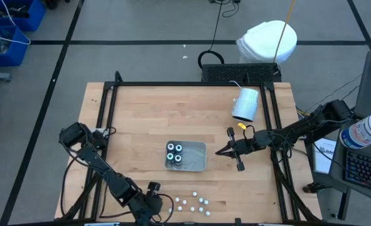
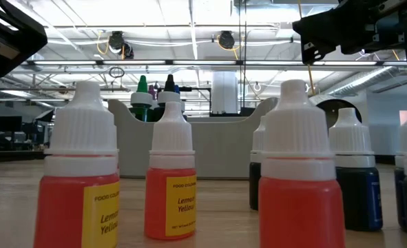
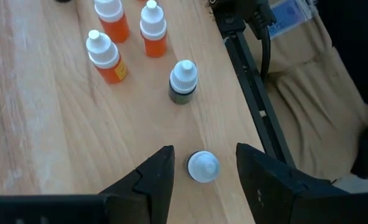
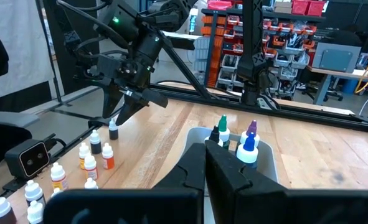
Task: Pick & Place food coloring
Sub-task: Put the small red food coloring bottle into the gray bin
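Four cone-capped plastic bottles (image 1: 174, 153), rectangular grey tray (image 1: 196, 164), wood-grain table (image 1: 141, 119)

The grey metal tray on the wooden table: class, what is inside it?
Four small bottles with coloured pointed caps stand inside the grey metal tray, grouped at one end. The tray floor beneath them is bare.

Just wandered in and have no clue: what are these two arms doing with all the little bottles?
The left end effector hangs open over one white-capped bottle near the table's front edge, fingers on either side, not yet gripping. Four bottles already stand in the gray tray. The right end effector waits shut beside the tray.
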